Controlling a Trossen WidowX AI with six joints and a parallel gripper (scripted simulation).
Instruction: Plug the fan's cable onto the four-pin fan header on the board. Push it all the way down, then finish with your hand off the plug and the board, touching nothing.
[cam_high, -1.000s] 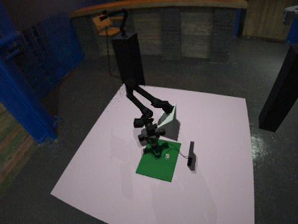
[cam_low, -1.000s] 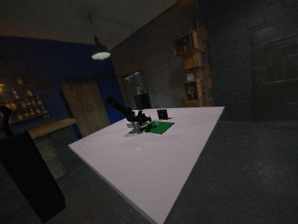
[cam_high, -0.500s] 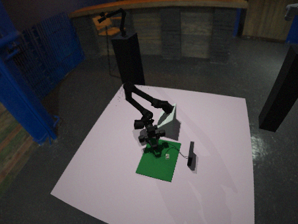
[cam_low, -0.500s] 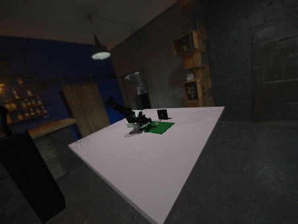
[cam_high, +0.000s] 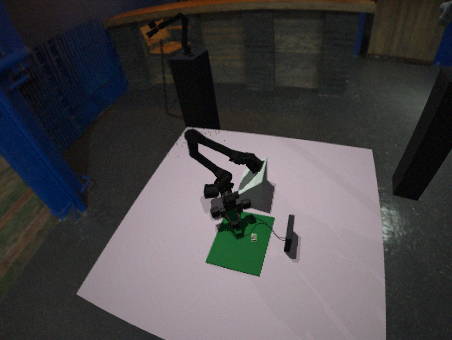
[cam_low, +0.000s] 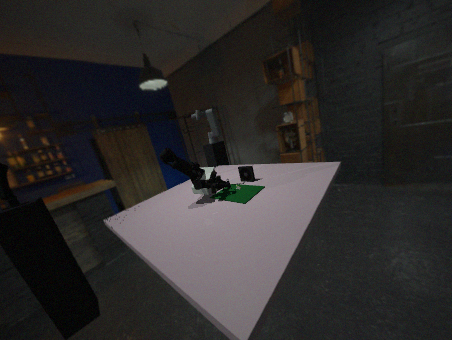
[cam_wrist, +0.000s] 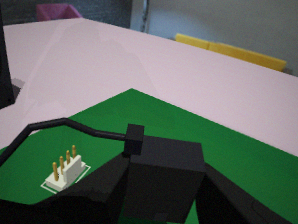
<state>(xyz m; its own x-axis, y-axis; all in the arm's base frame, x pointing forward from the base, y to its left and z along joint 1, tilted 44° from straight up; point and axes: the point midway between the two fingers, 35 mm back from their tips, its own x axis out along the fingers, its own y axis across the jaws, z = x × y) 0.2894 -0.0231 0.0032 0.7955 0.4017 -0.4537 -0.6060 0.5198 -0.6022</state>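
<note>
My gripper (cam_high: 240, 234) (cam_low: 228, 185) (cam_wrist: 163, 165) is shut on the black fan plug (cam_wrist: 166, 155), whose cable (cam_wrist: 64, 121) (cam_high: 268, 226) leaves it on the left and arcs over the board. The white four-pin header (cam_wrist: 66, 172) (cam_high: 254, 237) stands on the green board (cam_wrist: 135, 107) (cam_high: 230, 255) (cam_low: 245, 194), its brass pins pointing up and bare. In the wrist view it is left of the plug. The plug is apart from it, over the board; its exact height is hard to tell. The black fan (cam_high: 289, 234) (cam_low: 246, 173) stands upright beside the board.
A pale wedge-shaped block (cam_high: 259, 188) (cam_low: 203, 181) stands close to the arm, behind the board in the top view. The cable runs from the fan across the board's edge. Part of the fan shows at the left of the wrist view.
</note>
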